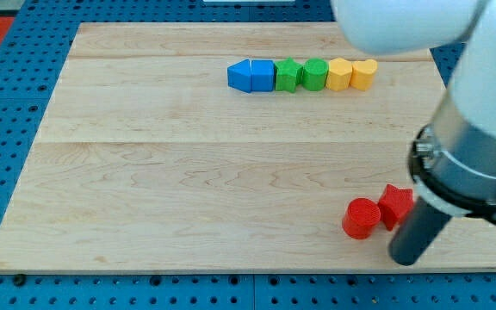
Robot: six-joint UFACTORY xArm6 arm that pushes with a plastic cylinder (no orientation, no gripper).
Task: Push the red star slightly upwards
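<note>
My tip sits in the lower right of the frame, on the wooden board, just below and right of the red star. The arm ends in a bare rod with no hand to spread or pinch, and I cannot tell whether it touches the star. A red cylinder rests against the star's left side. Along the upper middle runs a tight row: two blue blocks, a green star, a green cylinder, and two yellow blocks.
</note>
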